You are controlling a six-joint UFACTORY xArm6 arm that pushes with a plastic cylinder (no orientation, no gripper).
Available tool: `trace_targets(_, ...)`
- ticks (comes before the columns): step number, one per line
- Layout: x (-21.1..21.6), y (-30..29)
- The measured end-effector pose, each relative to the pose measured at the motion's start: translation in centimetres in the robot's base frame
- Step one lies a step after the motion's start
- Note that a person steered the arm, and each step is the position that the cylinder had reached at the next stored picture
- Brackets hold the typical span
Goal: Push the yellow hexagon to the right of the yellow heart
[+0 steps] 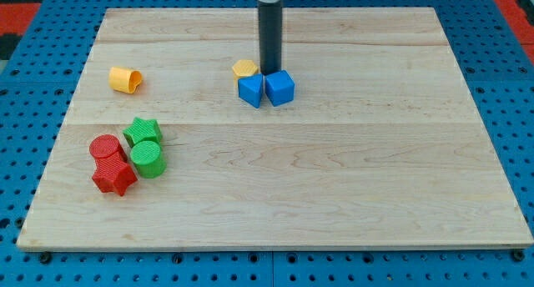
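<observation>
The yellow hexagon (244,67) lies near the board's top middle, touching the top of a blue block (250,91). The yellow heart (125,78) lies apart at the view's upper left. My tip (270,71) stands just right of the yellow hexagon, close to or touching it, and right behind a blue cube (279,88). The two blue blocks sit side by side, touching.
At the view's lower left is a tight cluster: a green star (143,131), a green cylinder (148,158), a red cylinder (106,148) and a red star (114,177). The wooden board (334,187) lies on a blue pegboard.
</observation>
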State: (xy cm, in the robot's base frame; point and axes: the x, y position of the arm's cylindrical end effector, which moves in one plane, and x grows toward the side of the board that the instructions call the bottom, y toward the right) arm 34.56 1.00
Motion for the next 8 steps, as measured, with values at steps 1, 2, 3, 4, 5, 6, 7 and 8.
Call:
trace_targets(1,-0.3,-6.5)
trace_targets(2,-0.1,-14.0)
trace_targets(3,-0.4,-5.6)
trace_targets(4,3.9,-7.1)
trace_targets(5,3.7,-12.4)
trace_targets(6,3.1,-17.3)
trace_targets(7,3.1,-17.4)
trace_targets(8,3.1,-17.2)
